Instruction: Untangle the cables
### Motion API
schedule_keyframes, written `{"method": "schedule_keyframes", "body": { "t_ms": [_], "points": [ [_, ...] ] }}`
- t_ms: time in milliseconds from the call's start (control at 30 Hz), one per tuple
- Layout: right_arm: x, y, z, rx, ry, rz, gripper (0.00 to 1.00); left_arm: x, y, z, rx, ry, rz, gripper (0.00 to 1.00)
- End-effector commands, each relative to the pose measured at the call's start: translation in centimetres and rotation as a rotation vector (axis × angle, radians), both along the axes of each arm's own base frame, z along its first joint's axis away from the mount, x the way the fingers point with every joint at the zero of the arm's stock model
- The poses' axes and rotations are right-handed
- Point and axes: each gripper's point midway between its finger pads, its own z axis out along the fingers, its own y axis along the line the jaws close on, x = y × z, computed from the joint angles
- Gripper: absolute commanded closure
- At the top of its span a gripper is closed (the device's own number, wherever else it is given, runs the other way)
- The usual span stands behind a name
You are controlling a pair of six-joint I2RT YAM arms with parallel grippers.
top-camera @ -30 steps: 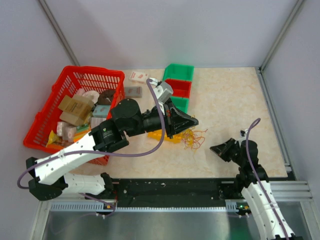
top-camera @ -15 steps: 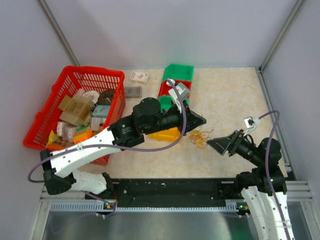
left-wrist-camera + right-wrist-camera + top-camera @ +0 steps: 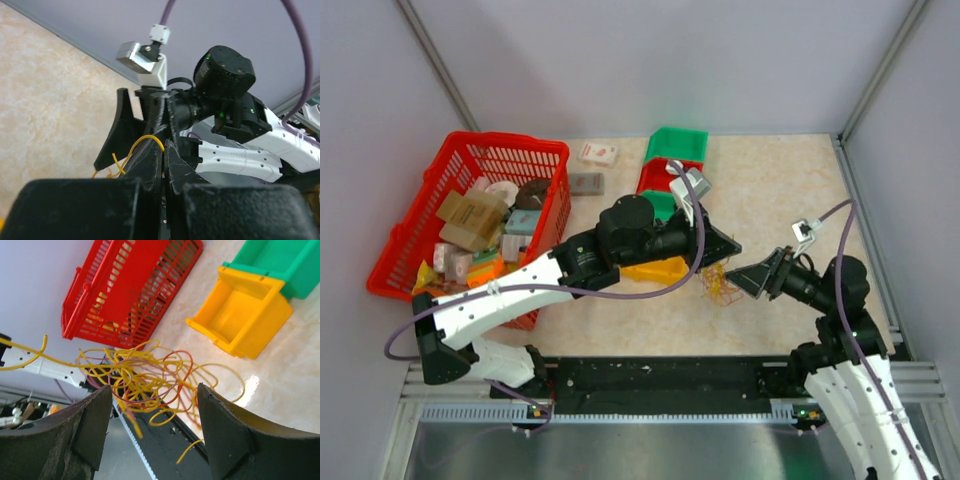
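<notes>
The cables (image 3: 720, 285) are a loose tangle of thin yellow, orange and red strands hanging in the air between the two grippers. My left gripper (image 3: 728, 244) reaches in from the left, just above the tangle. In the left wrist view it (image 3: 164, 142) is shut on a yellow cable (image 3: 142, 137) that loops out of the closed fingertips. My right gripper (image 3: 752, 275) points left at the tangle from the right. In the right wrist view it (image 3: 155, 405) is open, with the cables (image 3: 150, 377) hanging in front of and between its fingers (image 3: 95, 422), touching neither.
A red basket (image 3: 510, 146) with several packaged goods stands at the left. A yellow bin (image 3: 655, 268) lies under the left arm, with a red bin (image 3: 665, 178) and a green bin (image 3: 677, 145) behind it. Two small packets (image 3: 598, 153) lie near the basket.
The left gripper has carried the tangle a little to the right. The right arm swung up and left toward the tangle and its jaws opened.
</notes>
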Motion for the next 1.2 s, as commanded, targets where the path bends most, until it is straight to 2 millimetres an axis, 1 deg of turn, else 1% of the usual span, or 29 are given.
{"method": "schedule_keyframes", "body": {
  "t_ms": [0,100,133,267,367,400,433,533,633,667,700,733,800,867,933,967,1000,1033,1067,1167],
  "points": [
    [1.5,1.8,1.1,-0.006,-0.075,0.019,0.35,-0.7,-0.8,2.9,-0.094,-0.001,-0.050,1.00],
    [0.9,3.9,1.1,-0.044,-0.101,0.065,0.36,-1.0,-1.2,2.7,-0.093,0.020,-0.076,1.00],
    [0.8,4.3,0.9,-0.056,-0.102,0.064,0.35,-1.1,-1.2,2.6,-0.092,0.024,-0.081,1.00],
    [1.4,4.2,0.2,-0.042,-0.081,0.010,0.32,-1.2,-1.0,2.7,-0.095,0.023,-0.076,1.00],
    [2.2,4.1,-0.4,-0.024,-0.053,-0.033,0.34,-1.4,-0.7,2.5,-0.093,0.029,-0.078,1.00],
    [2.4,4.0,-0.6,-0.021,-0.050,-0.047,0.34,-1.4,-0.6,3.1,-0.118,0.015,-0.079,1.00],
    [2.6,3.9,-0.5,-0.015,-0.053,-0.060,0.34,-1.4,-0.5,3.3,-0.123,0.014,-0.079,1.00],
    [3.7,2.8,-0.6,-0.032,-0.037,-0.153,0.35,-1.5,-0.4,3.4,-0.125,0.011,-0.079,1.00],
    [4.2,2.2,-0.6,-0.024,-0.024,-0.201,0.51,-1.7,-0.2,3.5,-0.128,0.015,-0.085,1.00],
    [4.3,2.2,-0.7,-0.019,-0.017,-0.211,0.55,-1.7,-0.2,3.5,-0.129,0.015,-0.087,1.00],
    [4.3,2.0,-1.3,-0.025,-0.003,-0.221,0.59,-1.8,-0.1,3.7,-0.132,0.008,-0.085,1.00],
    [4.3,1.9,-1.9,-0.034,0.009,-0.228,0.60,-1.8,0.1,4.0,-0.134,-0.002,-0.087,1.00],
    [4.4,1.4,-3.8,-0.064,0.054,-0.255,0.63,-2.1,0.6,5.0,-0.148,-0.029,-0.092,1.00],
    [4.4,1.1,-5.8,-0.082,0.095,-0.278,0.68,-2.6,1.4,6.7,-0.180,-0.067,-0.104,1.00],
    [4.6,0.6,-7.8,-0.096,0.141,-0.312,0.76,-3.7,2.7,9.3,-0.239,-0.130,-0.135,1.00],
    [4.6,0.3,-8.8,-0.104,0.162,-0.331,0.77,-4.2,3.4,10.5,-0.268,-0.154,-0.142,1.00],
    [4.7,0.0,-9.8,-0.113,0.186,-0.355,0.77,-4.7,4.1,11.8,-0.296,-0.184,-0.151,1.00],
    [4.7,-0.5,-11.1,-0.133,0.221,-0.382,0.77,-5.1,4.8,13.0,-0.322,-0.217,-0.155,1.00],
    [5.0,-1.2,-12.1,-0.150,0.248,-0.431,0.76,-5.6,5.7,14.3,-0.348,-0.250,-0.157,1.00],
    [5.2,-3.0,-14.9,-0.200,0.335,-0.547,0.73,-6.2,8.4,17.8,-0.397,-0.341,-0.121,1.00]
  ]
}}
